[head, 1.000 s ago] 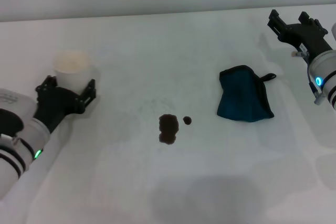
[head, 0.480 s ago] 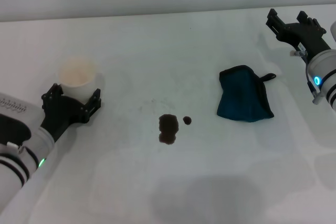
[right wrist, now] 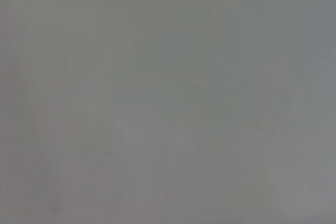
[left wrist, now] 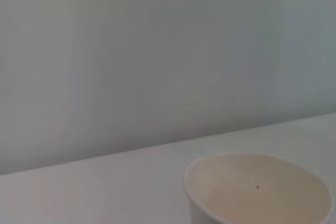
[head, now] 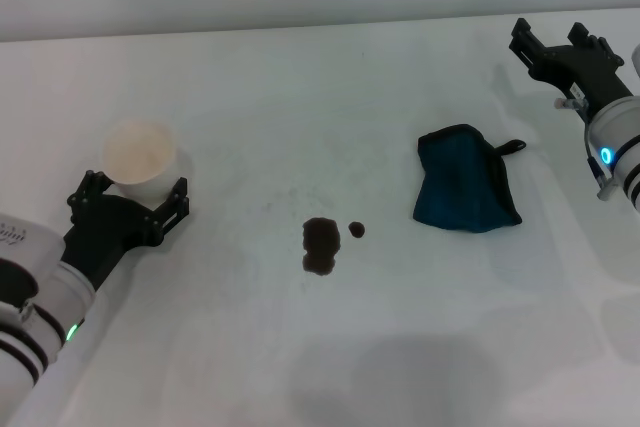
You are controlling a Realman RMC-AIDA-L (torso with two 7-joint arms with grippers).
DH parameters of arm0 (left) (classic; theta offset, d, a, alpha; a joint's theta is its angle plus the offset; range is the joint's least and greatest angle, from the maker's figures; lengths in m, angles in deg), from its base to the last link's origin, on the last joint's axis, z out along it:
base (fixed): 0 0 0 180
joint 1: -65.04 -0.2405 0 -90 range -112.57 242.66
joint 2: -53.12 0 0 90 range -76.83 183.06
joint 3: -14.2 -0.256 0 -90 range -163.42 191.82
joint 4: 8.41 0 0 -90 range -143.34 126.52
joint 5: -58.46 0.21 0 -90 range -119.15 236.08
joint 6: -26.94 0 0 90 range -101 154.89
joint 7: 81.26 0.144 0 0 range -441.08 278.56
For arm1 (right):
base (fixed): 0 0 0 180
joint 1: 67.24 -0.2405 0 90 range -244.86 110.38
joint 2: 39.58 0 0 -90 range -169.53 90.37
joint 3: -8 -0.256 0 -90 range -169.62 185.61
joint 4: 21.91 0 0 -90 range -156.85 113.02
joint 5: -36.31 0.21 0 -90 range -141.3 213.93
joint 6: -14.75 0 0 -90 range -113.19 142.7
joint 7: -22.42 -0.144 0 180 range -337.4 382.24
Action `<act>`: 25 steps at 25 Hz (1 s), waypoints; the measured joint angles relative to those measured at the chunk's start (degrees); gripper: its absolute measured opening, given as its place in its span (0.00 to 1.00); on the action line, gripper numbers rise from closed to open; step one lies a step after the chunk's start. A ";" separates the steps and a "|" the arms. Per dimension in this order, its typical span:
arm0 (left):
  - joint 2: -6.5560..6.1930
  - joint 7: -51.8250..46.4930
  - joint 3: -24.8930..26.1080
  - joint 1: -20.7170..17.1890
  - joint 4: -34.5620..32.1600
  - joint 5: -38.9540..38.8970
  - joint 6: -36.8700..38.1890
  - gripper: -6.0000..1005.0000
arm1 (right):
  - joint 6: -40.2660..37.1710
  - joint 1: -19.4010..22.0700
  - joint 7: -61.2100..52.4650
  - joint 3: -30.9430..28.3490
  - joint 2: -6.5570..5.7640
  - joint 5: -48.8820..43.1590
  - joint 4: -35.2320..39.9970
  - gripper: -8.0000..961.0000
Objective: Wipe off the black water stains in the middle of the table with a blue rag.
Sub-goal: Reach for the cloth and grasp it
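The black water stains (head: 321, 245) lie mid-table, a dark blotch with a tiny dot (head: 357, 230) just to its right. On the white table (head: 300, 97), right of the stains, the blue rag (head: 466, 192) lies crumpled, its black loop toward the right arm. My right gripper (head: 560, 47) hovers open at the far right, beyond the rag and apart from it. At the left, my left gripper (head: 130, 197) has its fingers on either side of a white paper cup's (head: 140, 155) base. The right wrist view is plain grey.
The paper cup (left wrist: 257, 192) stands upright and looks empty inside in the left wrist view, with a pale wall behind the table's far edge. Bare table surface lies between the cup, the stains and the rag.
My left gripper has drawn back toward the robot, and the paper cup has moved with it. The right arm, the rag and the stains have stayed in place.
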 joint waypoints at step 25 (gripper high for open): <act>-0.04 -2.64 0.16 -14.35 -6.32 -0.54 13.10 0.89 | 3.14 0.24 -3.40 0.30 -0.47 -2.01 0.75 0.89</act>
